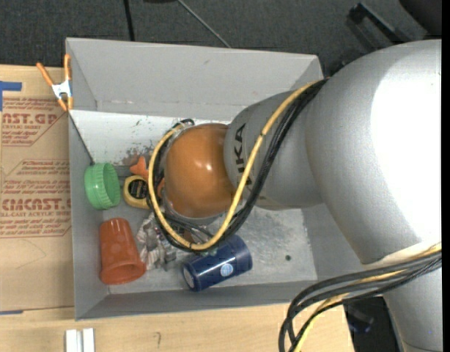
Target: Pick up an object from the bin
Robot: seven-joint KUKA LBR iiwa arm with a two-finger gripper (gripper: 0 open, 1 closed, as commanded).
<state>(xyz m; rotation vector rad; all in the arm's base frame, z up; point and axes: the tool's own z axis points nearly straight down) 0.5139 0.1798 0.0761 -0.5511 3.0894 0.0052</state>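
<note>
My gripper (157, 246) reaches down under the arm's orange dome into the bin's front left part; I see its grey metal end low between two things. An orange plastic cup (119, 251) lies on its side just left of it. A dark blue can (218, 264) with a round white label lies on its side just to its right, near the bin's front wall. A small yellow round thing with a dark middle (136, 190) lies behind the gripper, partly hidden by the dome. Whether anything is in the gripper I cannot make out.
A green round cup (102, 185) rests by the left wall. A small orange piece (141, 165) lies behind the yellow thing. The big arm covers the bin's middle and right side. Bare scuffed floor shows at the back left and front right.
</note>
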